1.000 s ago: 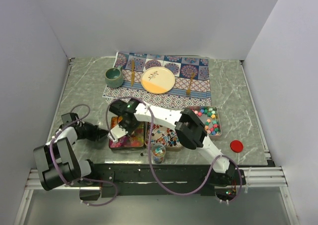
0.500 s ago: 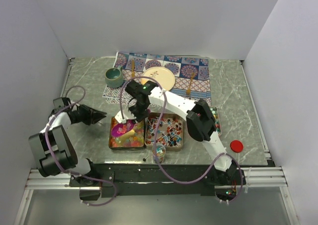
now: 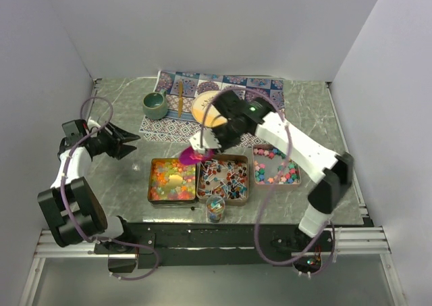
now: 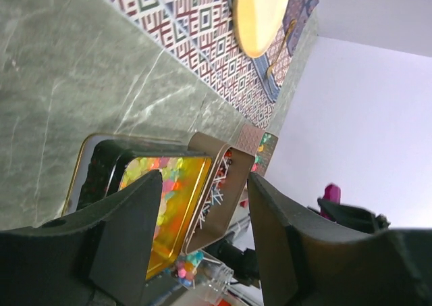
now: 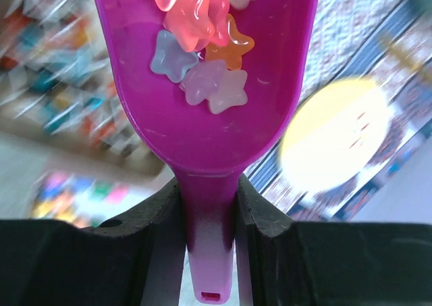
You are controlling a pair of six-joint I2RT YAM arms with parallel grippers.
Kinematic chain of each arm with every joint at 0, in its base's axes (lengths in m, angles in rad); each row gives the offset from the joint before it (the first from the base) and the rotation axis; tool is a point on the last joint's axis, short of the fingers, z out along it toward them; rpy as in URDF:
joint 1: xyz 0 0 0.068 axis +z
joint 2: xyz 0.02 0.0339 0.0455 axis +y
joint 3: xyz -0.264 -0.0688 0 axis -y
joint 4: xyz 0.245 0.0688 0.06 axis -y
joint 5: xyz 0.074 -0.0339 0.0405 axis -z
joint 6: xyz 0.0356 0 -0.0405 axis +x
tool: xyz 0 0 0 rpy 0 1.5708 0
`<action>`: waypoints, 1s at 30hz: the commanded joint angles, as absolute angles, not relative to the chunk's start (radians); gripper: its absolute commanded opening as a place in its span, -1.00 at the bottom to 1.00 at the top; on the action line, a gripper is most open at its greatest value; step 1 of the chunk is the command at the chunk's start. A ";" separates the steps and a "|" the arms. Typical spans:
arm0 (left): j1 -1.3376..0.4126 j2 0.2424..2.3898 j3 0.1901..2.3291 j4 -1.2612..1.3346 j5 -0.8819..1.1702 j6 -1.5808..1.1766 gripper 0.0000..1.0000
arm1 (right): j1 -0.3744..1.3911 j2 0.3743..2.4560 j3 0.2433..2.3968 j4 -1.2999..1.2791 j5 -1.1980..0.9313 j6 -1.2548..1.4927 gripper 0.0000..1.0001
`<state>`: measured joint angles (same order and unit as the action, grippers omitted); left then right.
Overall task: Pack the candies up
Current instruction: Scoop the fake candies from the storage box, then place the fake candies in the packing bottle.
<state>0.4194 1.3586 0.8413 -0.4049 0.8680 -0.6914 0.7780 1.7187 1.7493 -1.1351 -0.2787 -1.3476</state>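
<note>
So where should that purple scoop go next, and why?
Probably over to the small jar at the front edge, and then tip. The right gripper holds the scoop level with several star sweets in it. It hangs near the tins, and the jar looks only part filled.

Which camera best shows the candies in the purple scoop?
Right wrist view: the star candies lie close up in the scoop. The top view shows the scoop only as a tiny patch; the left wrist view shows no scooped candies.
</note>
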 commanded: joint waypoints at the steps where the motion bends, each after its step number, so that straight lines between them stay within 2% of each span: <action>1: 0.422 1.292 0.861 -0.316 0.885 -0.689 0.18 | 0.781 1.574 1.600 -1.221 -0.184 -1.329 -1.00; 10: 0.423 1.266 0.887 -0.302 0.845 -0.673 0.19 | 0.813 1.387 1.404 -1.287 -0.006 -1.282 -1.00; 16: 0.437 1.241 0.887 -0.278 0.828 -0.686 0.20 | 0.889 1.345 1.355 -1.321 0.120 -1.299 -1.00; 30: 0.448 1.157 0.839 -0.252 0.850 -0.713 0.19 | 1.029 1.493 1.445 -1.368 0.333 -1.204 -1.00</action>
<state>0.4438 1.1881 0.8455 -0.2955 0.8326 -0.7017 1.0023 1.4700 1.3888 -1.3357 0.2386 -1.2289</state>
